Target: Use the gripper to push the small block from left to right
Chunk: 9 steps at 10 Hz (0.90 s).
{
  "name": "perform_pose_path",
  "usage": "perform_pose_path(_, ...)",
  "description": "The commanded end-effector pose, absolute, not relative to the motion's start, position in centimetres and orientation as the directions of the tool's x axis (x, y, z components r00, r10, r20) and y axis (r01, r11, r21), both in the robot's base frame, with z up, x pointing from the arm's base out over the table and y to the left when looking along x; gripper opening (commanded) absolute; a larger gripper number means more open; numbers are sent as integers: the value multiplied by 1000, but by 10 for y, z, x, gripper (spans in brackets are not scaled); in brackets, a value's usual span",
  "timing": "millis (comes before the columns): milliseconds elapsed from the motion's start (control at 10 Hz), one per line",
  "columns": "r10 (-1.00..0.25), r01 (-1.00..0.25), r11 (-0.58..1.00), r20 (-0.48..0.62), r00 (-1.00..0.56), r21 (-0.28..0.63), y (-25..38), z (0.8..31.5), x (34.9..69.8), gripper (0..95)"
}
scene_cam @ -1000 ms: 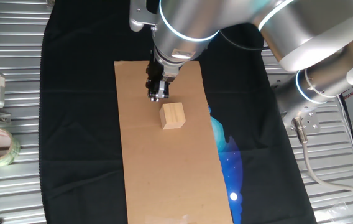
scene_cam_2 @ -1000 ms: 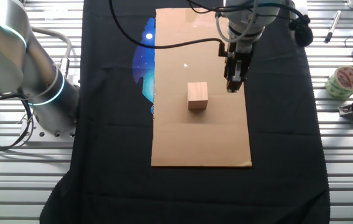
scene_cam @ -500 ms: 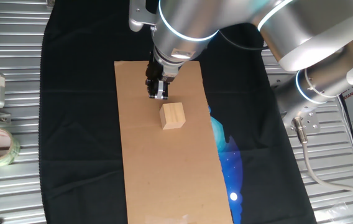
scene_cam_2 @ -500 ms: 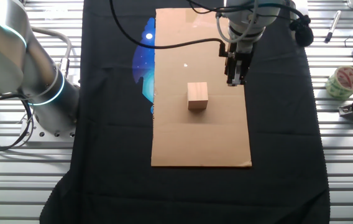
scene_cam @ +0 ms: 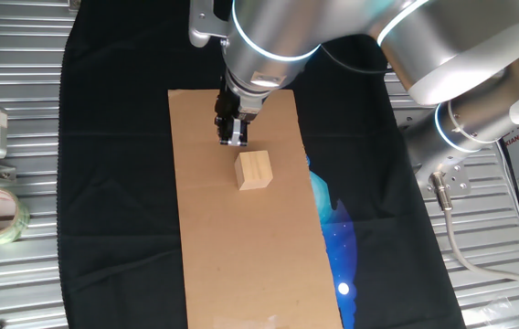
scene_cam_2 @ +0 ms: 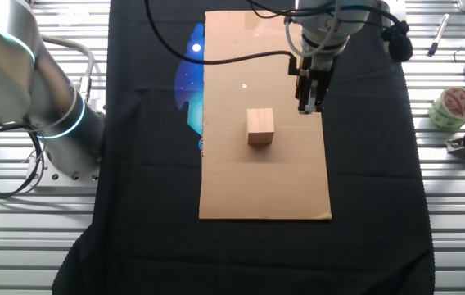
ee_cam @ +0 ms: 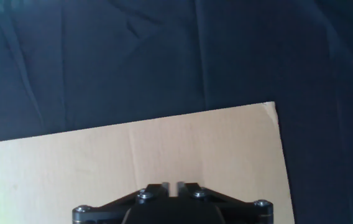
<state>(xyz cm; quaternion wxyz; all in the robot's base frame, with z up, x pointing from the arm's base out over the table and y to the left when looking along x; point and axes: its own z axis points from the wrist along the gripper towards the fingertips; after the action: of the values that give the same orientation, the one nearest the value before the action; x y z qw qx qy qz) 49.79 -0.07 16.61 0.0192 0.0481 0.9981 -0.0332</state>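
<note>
Small block [scene_cam: 254, 170]: pale wooden cube, no clear long axis, faces turned slightly off the edges of the cardboard sheet [scene_cam: 241, 265]. Gripper [scene_cam: 234, 139]: fingers [ee_cam: 164, 186] pressed together, holding nothing, tip just above the cardboard. Block lies near the fingertips, apart from them, on the sheet's middle. Sheet rests on black cloth [scene_cam_2: 142, 205].

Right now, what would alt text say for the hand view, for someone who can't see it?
Seen from the hand, the black gripper pokes up at the bottom edge, fingers nearly together, over a tan cardboard sheet. Beyond it lies wrinkled dark cloth; no block shows.
</note>
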Motion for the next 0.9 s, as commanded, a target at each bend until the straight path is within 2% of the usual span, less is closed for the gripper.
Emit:
perform_pose_path(100,29,31,998,-34,-999,-52,-1,166,494,0)
perform_pose_path(400,-13,-12,998,-33,-999,-54,-1,165,490,0)
perform_pose_path(900,0,3,999,-40,-999,-53,-2,158,481,0)
